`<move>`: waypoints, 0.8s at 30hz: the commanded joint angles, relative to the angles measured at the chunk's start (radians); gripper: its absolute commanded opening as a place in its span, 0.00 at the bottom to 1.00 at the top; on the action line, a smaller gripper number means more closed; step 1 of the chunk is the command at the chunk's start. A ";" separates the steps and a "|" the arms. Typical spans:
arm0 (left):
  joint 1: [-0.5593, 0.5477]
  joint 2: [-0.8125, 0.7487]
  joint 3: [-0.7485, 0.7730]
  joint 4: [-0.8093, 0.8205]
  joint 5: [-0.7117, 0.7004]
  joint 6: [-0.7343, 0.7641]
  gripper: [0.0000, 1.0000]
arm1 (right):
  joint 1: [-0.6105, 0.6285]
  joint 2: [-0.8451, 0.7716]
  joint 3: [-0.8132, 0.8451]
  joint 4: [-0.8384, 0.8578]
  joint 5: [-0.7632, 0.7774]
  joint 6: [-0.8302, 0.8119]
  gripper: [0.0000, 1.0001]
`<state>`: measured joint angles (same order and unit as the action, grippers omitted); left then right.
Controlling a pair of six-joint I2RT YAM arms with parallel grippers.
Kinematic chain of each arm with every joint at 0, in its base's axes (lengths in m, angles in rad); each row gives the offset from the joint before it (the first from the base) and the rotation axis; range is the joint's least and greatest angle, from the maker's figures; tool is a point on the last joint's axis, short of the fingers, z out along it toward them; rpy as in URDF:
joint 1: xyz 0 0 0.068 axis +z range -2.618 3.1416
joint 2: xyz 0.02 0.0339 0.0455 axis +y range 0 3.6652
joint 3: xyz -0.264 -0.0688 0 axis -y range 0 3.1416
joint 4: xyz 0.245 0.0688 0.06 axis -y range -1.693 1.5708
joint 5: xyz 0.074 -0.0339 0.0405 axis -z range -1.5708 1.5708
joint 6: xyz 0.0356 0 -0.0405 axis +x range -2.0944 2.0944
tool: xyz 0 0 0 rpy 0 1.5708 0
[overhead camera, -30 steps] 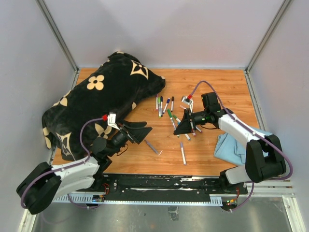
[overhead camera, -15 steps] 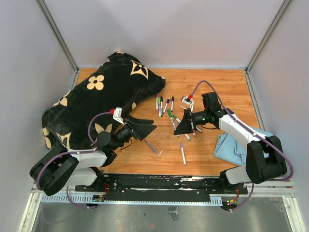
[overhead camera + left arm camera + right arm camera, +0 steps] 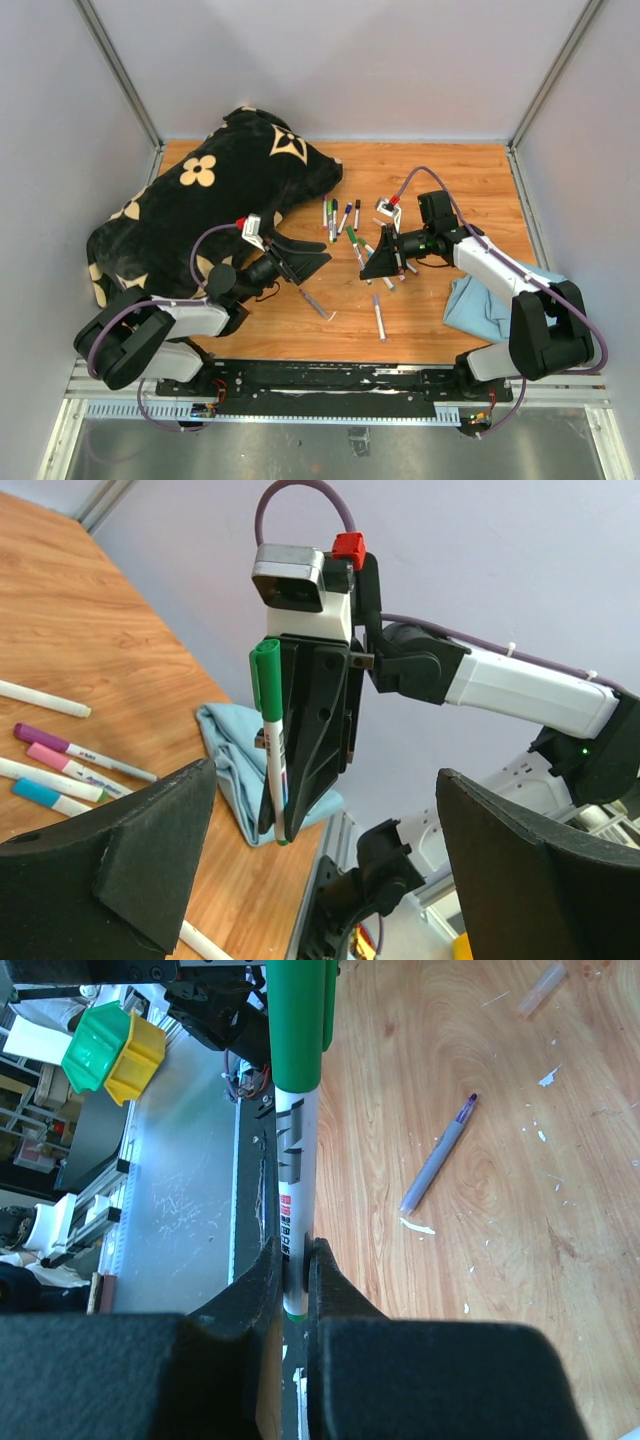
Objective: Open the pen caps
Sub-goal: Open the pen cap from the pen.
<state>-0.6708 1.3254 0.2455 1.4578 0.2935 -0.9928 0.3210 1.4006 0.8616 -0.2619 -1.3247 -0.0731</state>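
Now my right gripper [image 3: 382, 263] is clenched on the barrel of a green marker [image 3: 274, 770] above the middle of the table [image 3: 470, 180], its green cap [image 3: 265, 680] standing clear, while my left gripper [image 3: 300, 262], jaws spread wide, faces it from the left.

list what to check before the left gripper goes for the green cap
1. Right gripper shut on the green marker barrel: ok.
2. Green cap on the marker, not yet pulled: ok.
3. Left gripper open wide: ok.
4. Cap framed between the left fingers in the left wrist view: ok.
5. Left fingers around the cap: not ok, the top view shows a gap between the grippers.
6. Finger room between the cap and the right gripper's body: cannot tell.
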 commanded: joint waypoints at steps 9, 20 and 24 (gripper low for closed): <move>-0.011 0.092 0.074 0.058 0.019 -0.001 0.92 | 0.012 -0.011 0.042 -0.012 -0.050 -0.014 0.01; -0.075 0.173 0.231 -0.152 -0.130 0.074 0.83 | 0.017 -0.015 0.042 -0.014 -0.066 -0.016 0.01; -0.075 0.211 0.261 -0.120 -0.115 0.073 0.73 | 0.018 -0.017 0.044 -0.011 -0.107 -0.016 0.01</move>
<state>-0.7383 1.5036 0.4721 1.3434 0.2024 -0.9539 0.3214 1.4006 0.8616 -0.2623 -1.3624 -0.0750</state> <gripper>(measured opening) 0.768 0.069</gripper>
